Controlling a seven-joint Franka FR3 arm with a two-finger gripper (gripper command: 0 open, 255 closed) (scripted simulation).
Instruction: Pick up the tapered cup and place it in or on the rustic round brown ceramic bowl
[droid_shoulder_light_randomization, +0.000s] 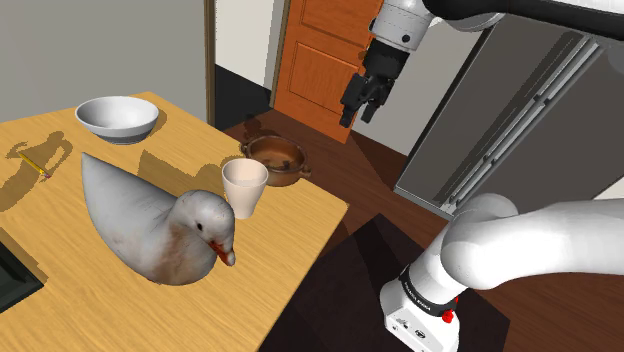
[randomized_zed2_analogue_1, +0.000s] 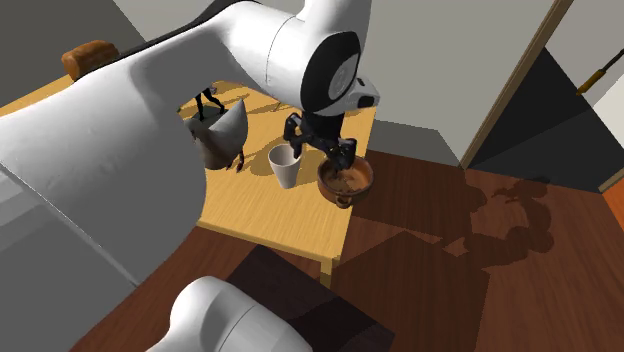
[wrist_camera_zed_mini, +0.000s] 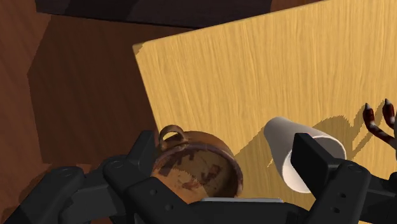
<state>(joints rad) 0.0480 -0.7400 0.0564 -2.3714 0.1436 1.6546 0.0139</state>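
Observation:
A pale tapered cup stands upright on the wooden table, near the edge that faces the stand. Just beyond it, at the table's edge, sits the round brown bowl with small loop handles. My black gripper hangs open and empty in the air, well above the bowl and off to the shoulder view's right. In the wrist view the bowl lies between my spread fingers, with the cup beside the other finger. The second exterior view has the cup, the bowl and the gripper above them.
A large duck figure takes up the table's middle, close beside the cup. A white bowl stands at the far end and a pencil lies near it. Dark wood floor, an orange door and a grey cabinet lie beyond the table.

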